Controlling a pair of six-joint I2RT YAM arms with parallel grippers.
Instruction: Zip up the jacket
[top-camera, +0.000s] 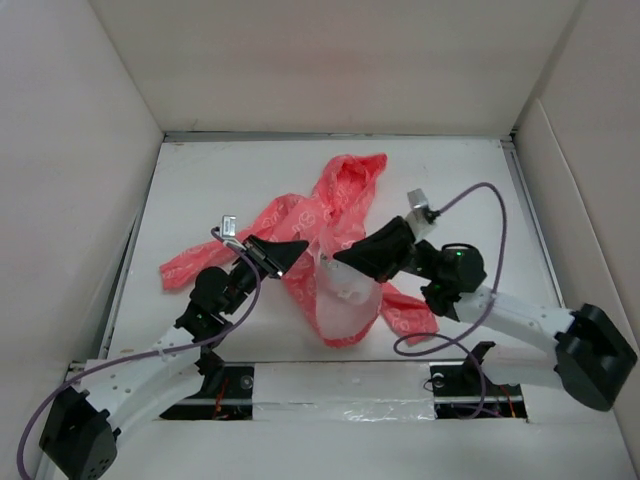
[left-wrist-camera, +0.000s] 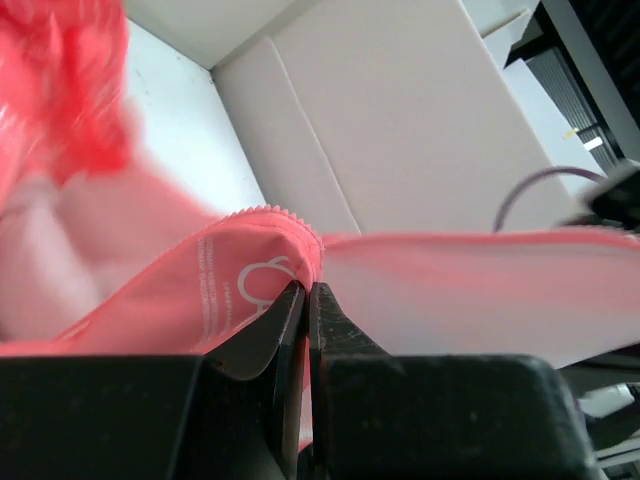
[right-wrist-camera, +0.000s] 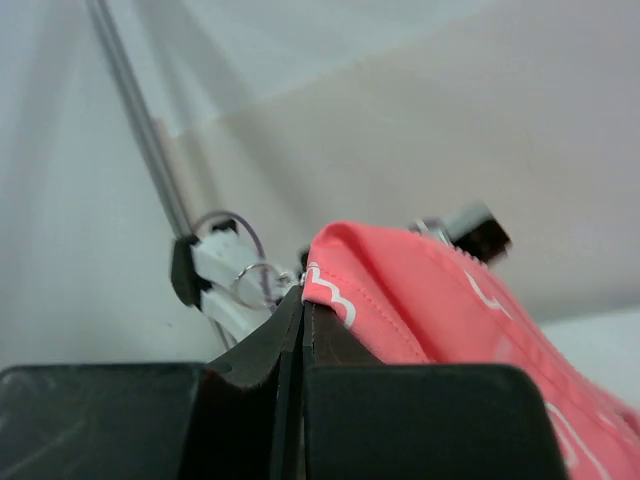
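A sleeve of the jacket is seen trailing to the left across the table. The rest is bunched at the table's centre, with pale lining turned up toward the near edge. Left of centre, the left gripper is shown clamped on a coral edge of the garment. In its wrist view the jaws are pressed together on fabric printed with white lettering, and a pinked edge is raised just above them. From there a band of the fabric is stretched taut to the right. Just to the right, the right gripper is likewise closed on the jacket, with a stitched hem pinched at its fingertips. A small metal ring is seen beside those tips. The two grippers are held near each other, tips facing, above the crumpled middle.
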